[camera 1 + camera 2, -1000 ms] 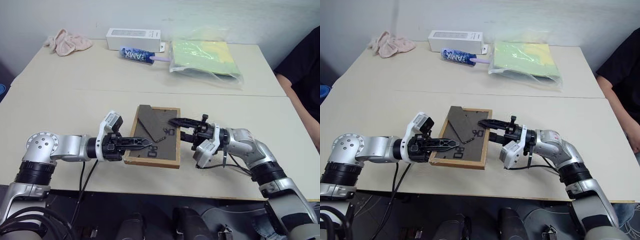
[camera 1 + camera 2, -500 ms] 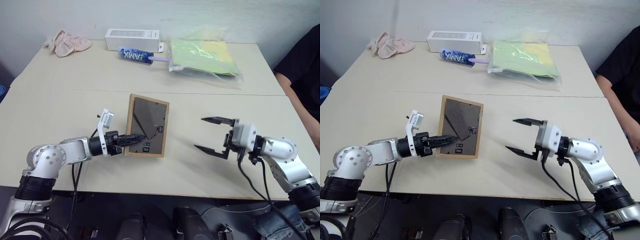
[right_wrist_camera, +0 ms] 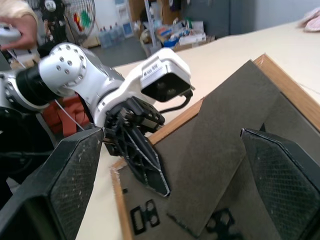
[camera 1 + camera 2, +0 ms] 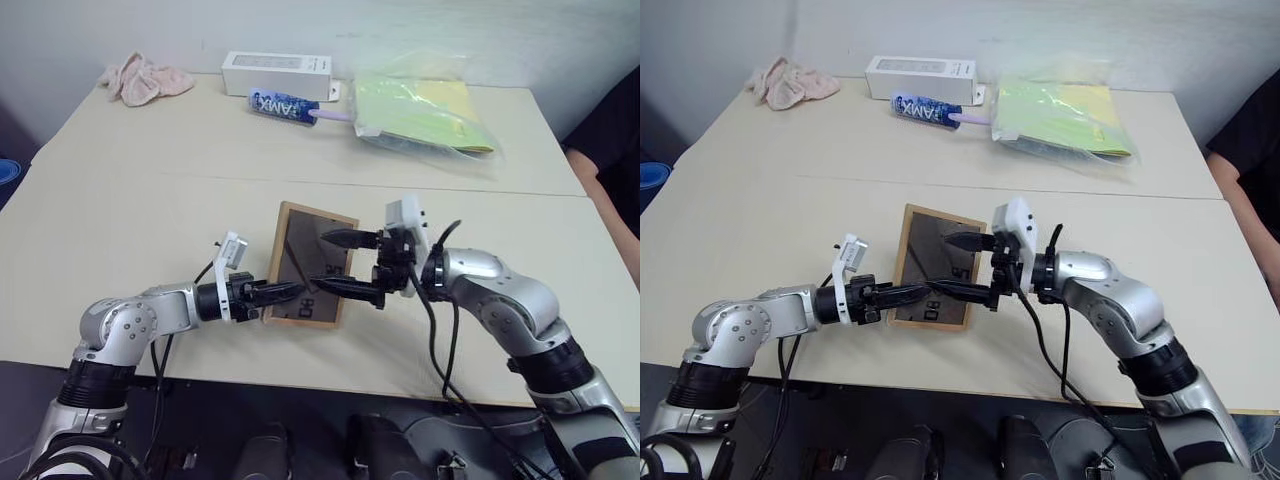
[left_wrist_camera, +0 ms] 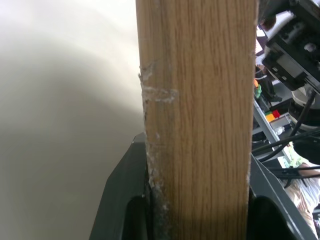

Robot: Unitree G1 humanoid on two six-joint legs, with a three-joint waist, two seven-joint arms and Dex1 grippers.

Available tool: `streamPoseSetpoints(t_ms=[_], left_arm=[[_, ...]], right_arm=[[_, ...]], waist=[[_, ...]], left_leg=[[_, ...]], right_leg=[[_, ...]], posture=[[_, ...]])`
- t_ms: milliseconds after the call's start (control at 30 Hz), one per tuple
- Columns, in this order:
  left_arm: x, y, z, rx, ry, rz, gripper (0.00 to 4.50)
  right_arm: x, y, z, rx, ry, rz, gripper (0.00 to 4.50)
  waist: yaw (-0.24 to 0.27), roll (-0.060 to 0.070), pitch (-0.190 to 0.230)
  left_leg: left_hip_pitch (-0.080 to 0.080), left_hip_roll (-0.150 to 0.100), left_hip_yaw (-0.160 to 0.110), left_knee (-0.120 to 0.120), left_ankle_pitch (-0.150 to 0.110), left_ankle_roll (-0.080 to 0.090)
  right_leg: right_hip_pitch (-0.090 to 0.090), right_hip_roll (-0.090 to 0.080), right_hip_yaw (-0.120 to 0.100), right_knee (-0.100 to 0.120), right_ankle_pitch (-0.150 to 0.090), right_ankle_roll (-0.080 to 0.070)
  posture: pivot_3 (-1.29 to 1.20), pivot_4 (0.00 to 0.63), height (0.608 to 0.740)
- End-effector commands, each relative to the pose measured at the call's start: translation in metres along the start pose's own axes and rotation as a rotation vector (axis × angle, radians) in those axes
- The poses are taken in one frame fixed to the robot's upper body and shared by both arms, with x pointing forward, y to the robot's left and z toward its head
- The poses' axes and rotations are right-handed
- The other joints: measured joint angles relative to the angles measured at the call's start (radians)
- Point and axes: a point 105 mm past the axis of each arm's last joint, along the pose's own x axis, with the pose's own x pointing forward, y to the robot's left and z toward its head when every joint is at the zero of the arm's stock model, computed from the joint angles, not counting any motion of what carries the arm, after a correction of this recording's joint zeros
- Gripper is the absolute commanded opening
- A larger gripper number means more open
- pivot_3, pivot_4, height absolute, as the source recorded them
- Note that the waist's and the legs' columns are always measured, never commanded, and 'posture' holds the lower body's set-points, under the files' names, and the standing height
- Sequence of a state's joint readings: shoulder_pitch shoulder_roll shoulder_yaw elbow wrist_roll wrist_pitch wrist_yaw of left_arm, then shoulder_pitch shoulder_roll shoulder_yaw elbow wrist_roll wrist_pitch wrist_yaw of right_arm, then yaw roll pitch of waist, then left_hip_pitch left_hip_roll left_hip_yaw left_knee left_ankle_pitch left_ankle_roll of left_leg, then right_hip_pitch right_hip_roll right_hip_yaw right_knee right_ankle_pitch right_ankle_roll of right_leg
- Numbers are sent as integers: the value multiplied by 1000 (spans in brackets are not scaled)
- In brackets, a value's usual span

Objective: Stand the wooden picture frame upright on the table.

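1. Near the table's front edge, the left gripper is clamped on the left side rail of the wooden picture frame; in the left wrist view the light-wood edge sits squeezed between its two black fingers.
2. Opposite it, the right gripper points toward the left one with its jaws spread wide, one finger above the other, both over the frame's dark grey back and gripping nothing.
3. That frame is tilted up on its lower edge on the table, back facing the robot, with the fold-out stand lying against the back panel.
4. Along the table's far edge lie a pink cloth at the left corner, a white box, a blue tube just in front of the box, and a clear bag of yellow-green sheets toward the right.
5. Beyond the table's right edge, a person's dark sleeve and arm show.
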State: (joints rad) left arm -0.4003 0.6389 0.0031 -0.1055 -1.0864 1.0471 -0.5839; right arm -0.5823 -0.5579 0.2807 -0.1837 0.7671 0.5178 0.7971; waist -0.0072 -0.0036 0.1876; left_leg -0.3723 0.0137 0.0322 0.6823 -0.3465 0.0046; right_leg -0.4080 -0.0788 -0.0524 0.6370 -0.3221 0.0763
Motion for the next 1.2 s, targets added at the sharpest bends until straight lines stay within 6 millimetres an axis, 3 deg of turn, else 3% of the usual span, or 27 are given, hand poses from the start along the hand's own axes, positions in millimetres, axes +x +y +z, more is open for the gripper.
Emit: streamPoseSetpoints(t_ms=[33, 300, 600, 867, 1200], left_arm=[[-3, -12, 11, 50, -34, -41, 1269], [-7, -11, 10, 41, -41, -31, 1269], [-8, -9, 12, 42, -51, -27, 1269], [-6, -9, 12, 26, -42, -29, 1269], [-9, -9, 21, -121, -77, -71, 1269]], right_arm=[[7, 1, 2, -2, 0, 11, 4471], [6, 5, 0, 40, -1, 34, 4471], [-3, -5, -2, 113, 15, -26, 4471], [8, 24, 8, 49, -41, 156, 4471], [-20, 29, 0, -120, -29, 196, 4471]], waist=[[2, 0, 0], [1, 0, 0], [0, 0, 0], [1, 0, 0], [3, 0, 0]], left_leg=[[-1, 0, 0, 0, 0, 0], [0, 0, 1, 0, 1, 0], [0, 0, 1, 0, 1, 0], [-1, 0, 2, 0, 1, 0], [0, -1, 2, 0, 1, 0]], right_leg=[[-1, 0, 0, 1, 0, 0], [-1, 0, 1, 5, 0, 0], [-2, 1, 1, 6, 0, 0], [-2, 1, 1, 6, 0, 0], [-2, 1, 1, 6, 0, 0]], posture=[[0, 150, 740], [0, 150, 740], [0, 150, 740], [0, 150, 740], [0, 150, 740]])
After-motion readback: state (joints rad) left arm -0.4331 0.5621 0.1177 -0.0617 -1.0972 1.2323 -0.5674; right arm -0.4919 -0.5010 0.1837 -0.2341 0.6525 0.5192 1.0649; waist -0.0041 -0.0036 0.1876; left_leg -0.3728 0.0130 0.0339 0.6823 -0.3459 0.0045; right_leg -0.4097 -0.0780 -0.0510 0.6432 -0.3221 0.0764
